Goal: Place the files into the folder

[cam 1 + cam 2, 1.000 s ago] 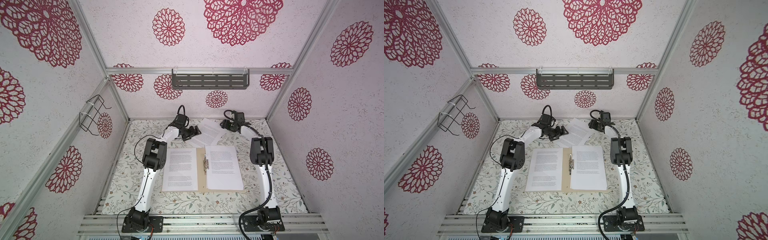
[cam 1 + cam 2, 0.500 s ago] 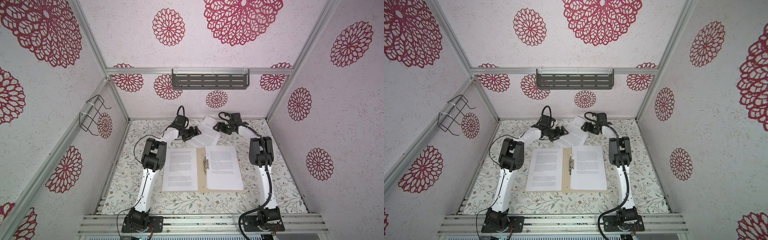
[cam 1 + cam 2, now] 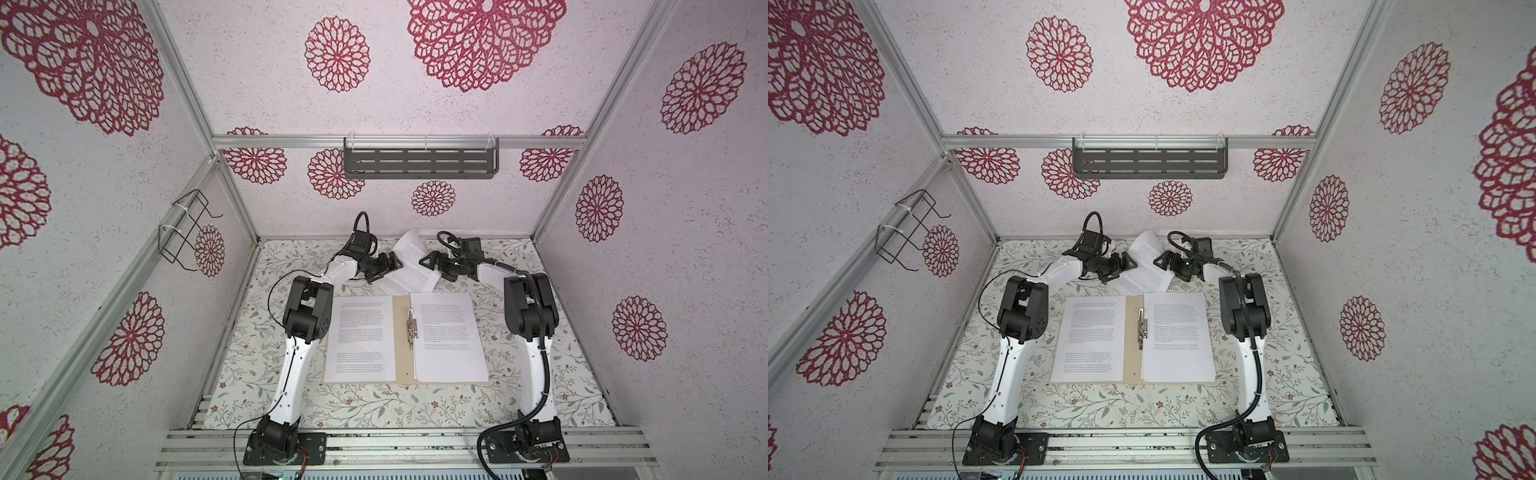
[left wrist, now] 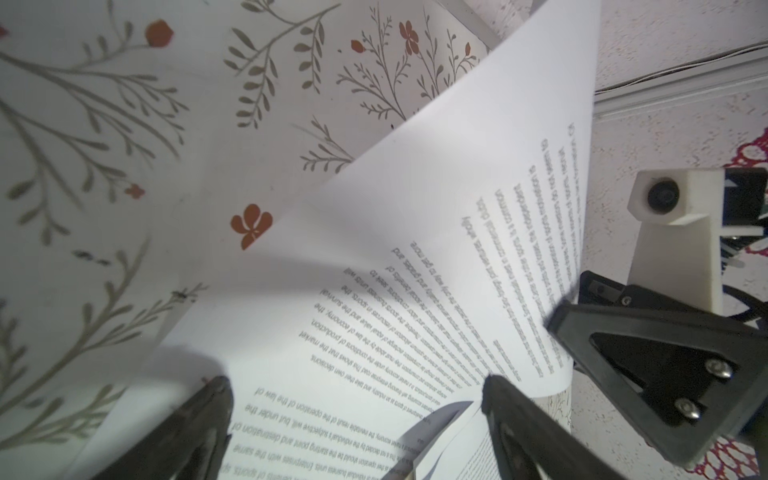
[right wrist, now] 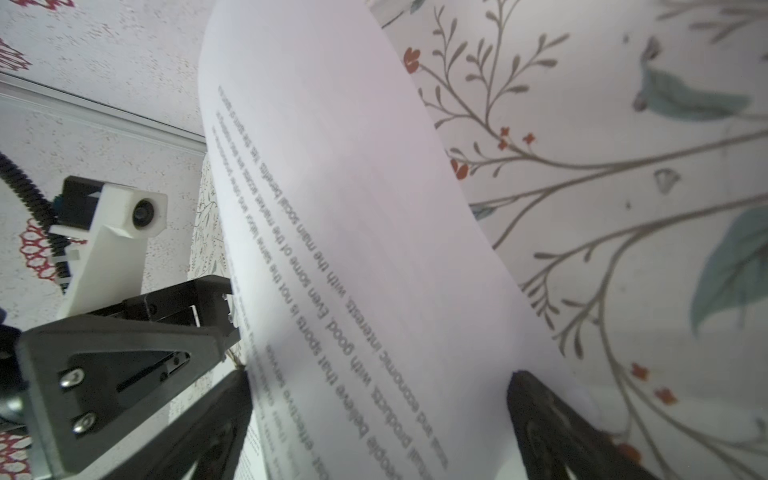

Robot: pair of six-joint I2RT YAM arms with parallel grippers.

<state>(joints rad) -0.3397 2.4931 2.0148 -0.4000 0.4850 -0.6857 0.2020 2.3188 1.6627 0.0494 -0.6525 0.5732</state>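
Top view: the folder (image 3: 400,332) lies open at the middle of the bench (image 3: 374,403), one printed sheet on each leaf.
Change: the right claw (image 3: 430,265) has moved in along the far edge toward the middle and spread its jaws; a raised sheet (image 3: 411,259) now stands bowed where it lay nearly flat a second ago.
Meaning: the sheet appears loosened from the pile (image 3: 405,282) but not gripped, so its transfer has not begun.
Files: two in the folder, the rest at the far edge, just behind it.
Left claw (image 3: 388,266): jaws apart, clamped on nothing, just beside the sheet.
Right wrist view: the sheet runs between the right claw's spread fingers (image 5: 540,411); contact cannot be told.
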